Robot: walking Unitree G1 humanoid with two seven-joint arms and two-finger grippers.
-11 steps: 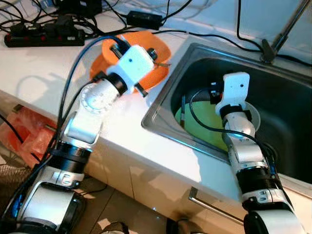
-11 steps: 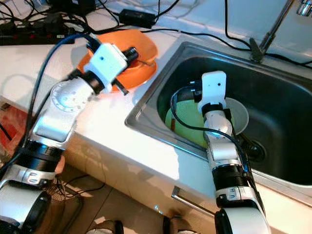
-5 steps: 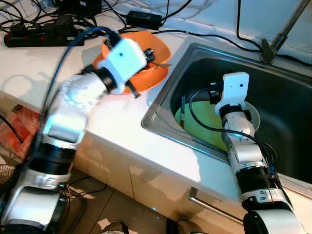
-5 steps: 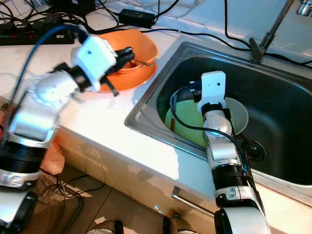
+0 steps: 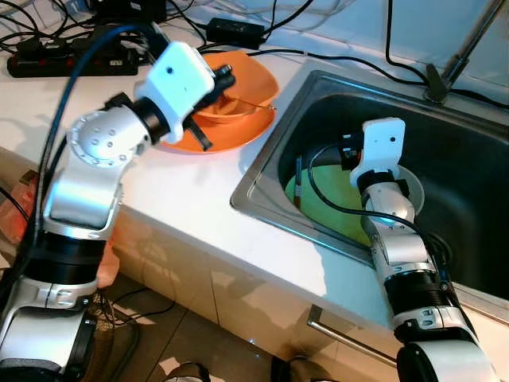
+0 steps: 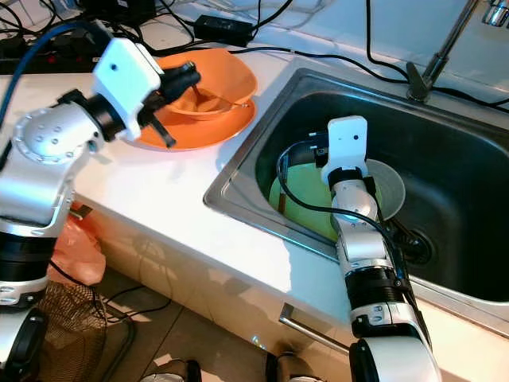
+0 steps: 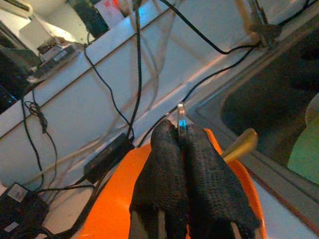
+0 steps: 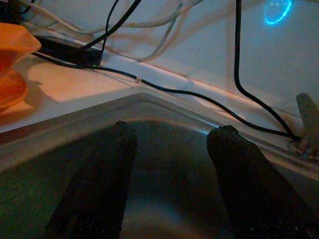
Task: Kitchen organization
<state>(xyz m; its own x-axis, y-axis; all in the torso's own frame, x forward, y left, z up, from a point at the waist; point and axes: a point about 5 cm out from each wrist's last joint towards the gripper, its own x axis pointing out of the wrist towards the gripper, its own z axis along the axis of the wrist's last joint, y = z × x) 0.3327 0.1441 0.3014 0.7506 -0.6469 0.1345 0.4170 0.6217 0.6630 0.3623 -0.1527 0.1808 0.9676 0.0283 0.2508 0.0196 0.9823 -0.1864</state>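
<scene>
Pinching a thin metal utensil point(image 7: 180, 122) — its far end hidden — the left gripper point(image 5: 221, 79) hovers over the orange bowl point(image 5: 238, 83) on the counter, while the right gripper point(image 8: 172, 144), fingers spread, hangs in the sink point(image 5: 469, 183) above a green plate point(image 5: 334, 199).

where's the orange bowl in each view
Left eye view: orange bowl upper centre, on the orange plate.
Right eye view: upper left of centre.
Left wrist view: bottom, behind the left end effector.
Right wrist view: left edge.
Shared landmark: the sink rim.
</scene>
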